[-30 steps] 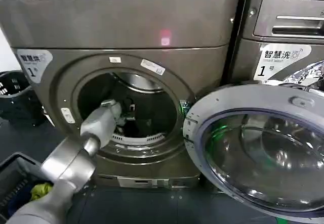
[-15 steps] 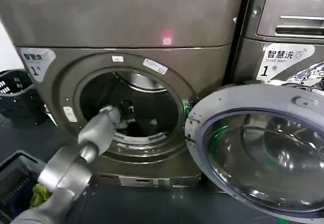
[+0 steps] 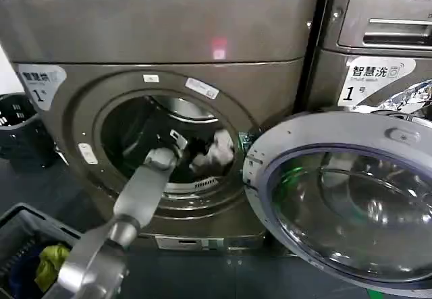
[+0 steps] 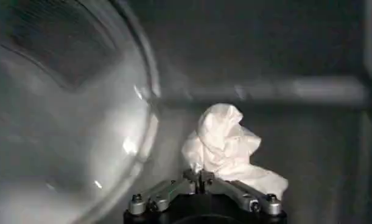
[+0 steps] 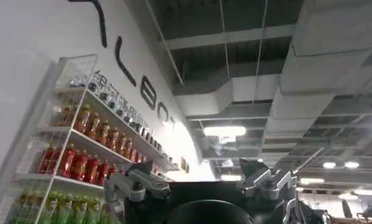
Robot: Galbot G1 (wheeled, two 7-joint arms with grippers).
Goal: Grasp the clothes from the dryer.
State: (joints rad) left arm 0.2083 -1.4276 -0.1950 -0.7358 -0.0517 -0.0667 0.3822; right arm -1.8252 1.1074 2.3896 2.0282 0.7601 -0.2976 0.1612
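One white garment, the clothes (image 3: 217, 152), bunched up inside the drum of the dryer (image 3: 169, 56), toward the right side of the porthole. Pinched at its lower edge by the left hand (image 4: 201, 178), fingers closed on the fabric, rest of the cloth standing up crumpled above the grip. Left arm reaching in through the round opening from below-left. Dryer door (image 3: 344, 198) swung fully open to the right, glass facing out. LG machine (image 3: 378, 36) next to the dryer on the right. Dark basket (image 3: 30, 252) on the floor at lower left with a yellow-green cloth (image 3: 50, 262) inside. Right hand (image 5: 201, 182) aimed up at the ceiling, fingers spread apart, holding nothing, drink shelves (image 5: 82, 152) alongside.
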